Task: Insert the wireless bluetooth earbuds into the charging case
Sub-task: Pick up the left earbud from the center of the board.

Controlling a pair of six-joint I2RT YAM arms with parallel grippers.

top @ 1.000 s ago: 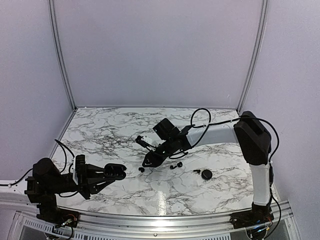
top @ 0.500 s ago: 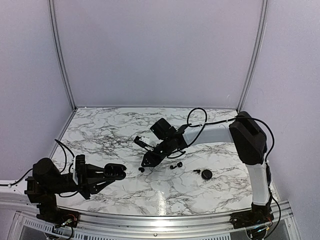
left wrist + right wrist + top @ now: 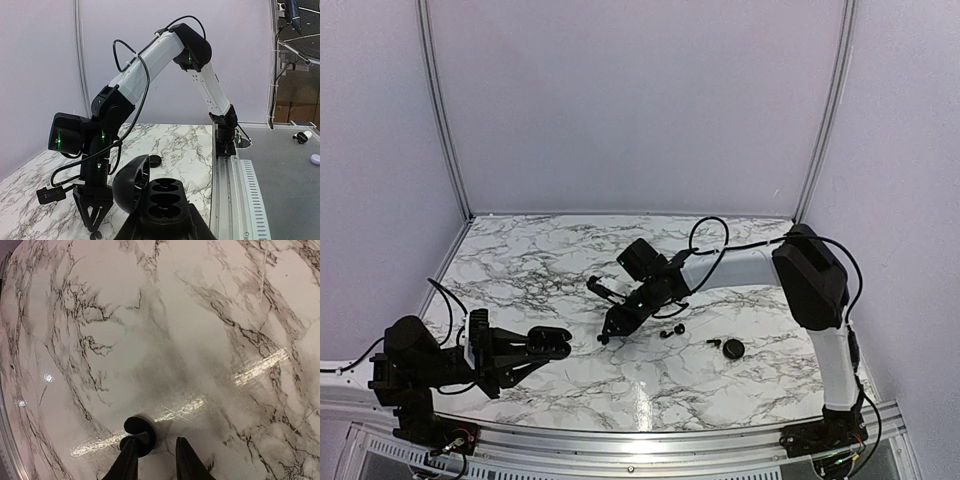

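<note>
Bench (image 3: 520, 270), white marble pattern, walled at the back and both sides; carries every item below.

Right arm (image 3: 740, 268), white links, reaching from the right near corner across to the bench's middle. Its right gripper (image 3: 155, 442) points down at the marble, jaws parted, bare marble between them, nothing held.

Left arm (image 3: 420, 355), black, lying low along the near edge by the left corner. Its left gripper (image 3: 552, 345) is clamped on the charging case (image 3: 164, 199), offered toward the middle.

Case details: black, oval, held off the marble; lid (image 3: 131, 181) hinged up; wells exposed, seemingly empty.

Disc (image 3: 733, 348), black, round, on the marble toward the right edge; purpose unclear.

Loose earbuds, two visible, glossy black, all on the bench, none in the case. The first earbud (image 3: 139, 427) lies mid-bench, at the tip of one right finger and off to its side, not between the pair. The second earbud (image 3: 667, 333) lies a little nearer the right edge. A small black thing lies just beside the disc.

Step in hand, as judged: pickup of the first earbud. Handling note: shift the gripper sideways until the bud sits centred in the gap, lower until the tips nearly meet the marble, then close slowly. The bud is small and slick, so an off-centre pinch would likely flick it away.
</note>
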